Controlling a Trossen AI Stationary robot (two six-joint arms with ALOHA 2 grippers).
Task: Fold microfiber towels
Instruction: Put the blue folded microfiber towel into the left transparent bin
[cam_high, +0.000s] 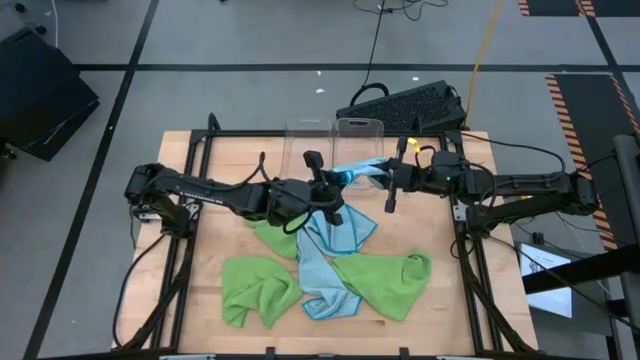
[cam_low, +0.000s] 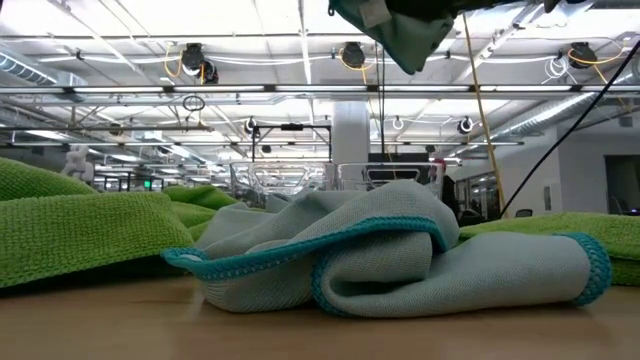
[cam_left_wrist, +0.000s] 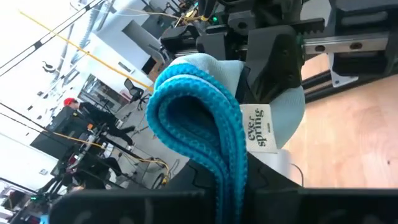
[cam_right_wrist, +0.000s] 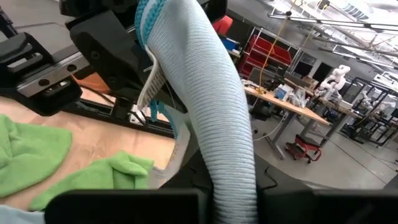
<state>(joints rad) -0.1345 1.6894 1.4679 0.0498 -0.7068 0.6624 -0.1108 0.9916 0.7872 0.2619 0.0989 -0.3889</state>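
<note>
Light-blue microfiber towel (cam_high: 358, 171) hangs stretched crosswise near the desk's far edge, left gripper (cam_high: 335, 180) and right gripper (cam_high: 388, 178) each clamped on one end, equally near.

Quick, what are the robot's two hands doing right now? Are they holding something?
Left gripper: jaws shut on one end of the light blue towel, lifted off the table.
Right gripper: jaws shut on the same towel's other end.

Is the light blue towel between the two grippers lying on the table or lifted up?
Lifted: the light blue towel hangs stretched between the left gripper and right gripper, above the table.
</note>
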